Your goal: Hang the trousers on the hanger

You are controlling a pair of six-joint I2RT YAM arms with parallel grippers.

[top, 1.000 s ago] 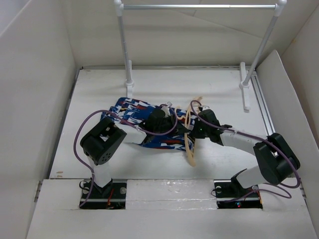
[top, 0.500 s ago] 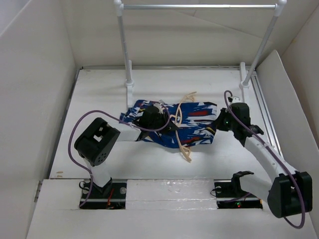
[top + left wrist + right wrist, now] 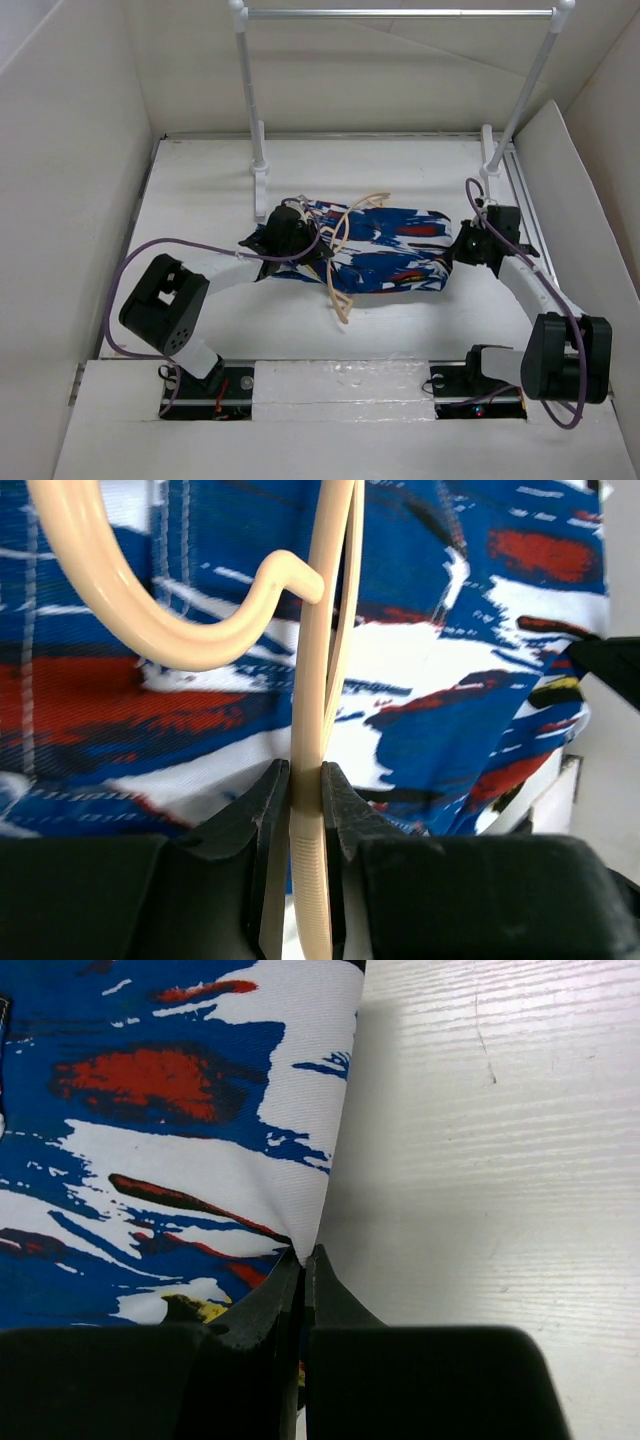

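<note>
While the trousers (image 3: 395, 250) lie stretched across the middle of the table (image 3: 200, 200), between the two arms, the step in hand is judged to be the drawing of the fabric along the hanger (image 3: 341, 303) towards the right. The hanger is seen over the left part of the cloth, one end reaching past the near edge of the fabric and the curved part rising at the far side. Whether the cloth is threaded over the lower bar cannot be told.

For this step to be done well, the hanger should be held steady and level by the left arm, so that the pull is taken by the cloth alone. The pull from the right should be made low and straight, and it should be stopped once roughly equal lengths hang on either side of the bar. Since only a corner is pinched, a slow, even draw is advised, lest the hem slip out or the fabric bunch against the hanger.

The left gripper (image 3: 305, 810) is closed almost fully, a thin arm of the hanger being clamped between its fingers. The right gripper (image 3: 303, 1270) is closed tight, with the right-hand edge of the trousers nipped at the fingertips, just above the bare table
</note>
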